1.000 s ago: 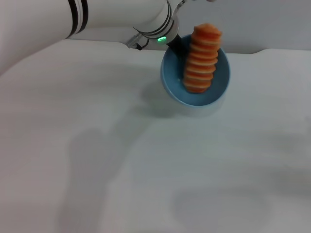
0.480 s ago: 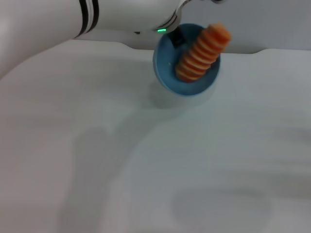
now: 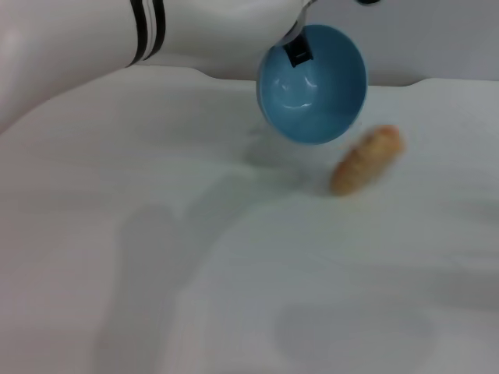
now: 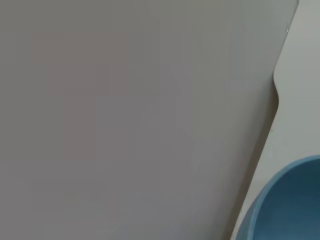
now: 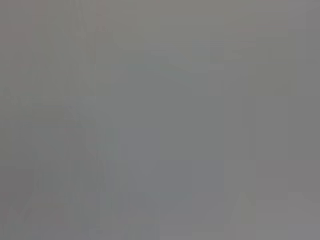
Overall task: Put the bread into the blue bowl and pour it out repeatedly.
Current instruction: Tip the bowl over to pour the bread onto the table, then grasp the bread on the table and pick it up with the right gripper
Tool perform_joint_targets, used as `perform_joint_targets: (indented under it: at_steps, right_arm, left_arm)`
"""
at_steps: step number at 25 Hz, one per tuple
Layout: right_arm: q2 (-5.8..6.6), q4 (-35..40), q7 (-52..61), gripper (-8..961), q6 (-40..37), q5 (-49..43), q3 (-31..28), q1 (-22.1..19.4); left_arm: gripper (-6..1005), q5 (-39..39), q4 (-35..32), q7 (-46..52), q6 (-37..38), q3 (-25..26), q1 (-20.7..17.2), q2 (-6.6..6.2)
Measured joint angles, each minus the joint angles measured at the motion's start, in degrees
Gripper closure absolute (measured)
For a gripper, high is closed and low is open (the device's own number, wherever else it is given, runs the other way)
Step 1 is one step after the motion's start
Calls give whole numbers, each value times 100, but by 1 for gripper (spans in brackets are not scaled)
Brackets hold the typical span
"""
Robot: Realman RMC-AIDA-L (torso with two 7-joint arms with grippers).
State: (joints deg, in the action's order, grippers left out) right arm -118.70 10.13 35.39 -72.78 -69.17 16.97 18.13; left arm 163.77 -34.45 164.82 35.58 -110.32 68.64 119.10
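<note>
Left end effector at the frame's top centre grips the blue bowl by its rim (tipped to empty), bread lying lower right on the desk.

The bread lies motion-blurred on the table — its ridges unreadable. The blue bowl is cropped in the left wrist view; the right wrist view shows only grey.

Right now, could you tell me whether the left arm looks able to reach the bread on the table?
Probably not at once: the left gripper is holding the tilted blue bowl. The bread lies on the white table beside the bowl, with nothing covering it.
</note>
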Motion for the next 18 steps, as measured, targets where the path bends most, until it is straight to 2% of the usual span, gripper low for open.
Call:
perform_joint_targets:
  at_steps: [5,6,9,13,14,15,16,17,18]
  right_arm:
    - [10,-129,201,492,397,282,-45,41]
    - [27,-122,575,493,769,269,31,72]
    - [44,-44,1125,497,1110,49,213,122]
    - [53,489,2847,502,1359,-1089,600,164]
    - [52,687,3334,504,1340,-1432,679,166]
    - [53,1194,4511,505,1168,-2313,833,171]
    - [51,1466,5095,506,1006,-2778,892,181]
    - [50,1715,5573,508,843,-3162,934,198]
    - [50,1715,5573,509,843,-3162,934,198]
  left_arm:
    - [1000,-212,22,7,-232,427,-206,0]
    - [1000,-267,14,7,-252,487,-267,-1]
    - [1000,-395,-23,7,-289,834,-442,-5]
    - [1001,-832,-13,7,-409,1403,-661,-23]
    - [1001,-929,-12,7,-440,1444,-706,-29]
    - [1001,-1094,-16,7,-502,1460,-834,-41]
    - [1001,-1137,-16,7,-521,1462,-879,-42]
    - [1001,-1137,-16,7,-521,1462,-879,-42]
    - [1001,-1193,-9,7,-540,1465,-927,-43]
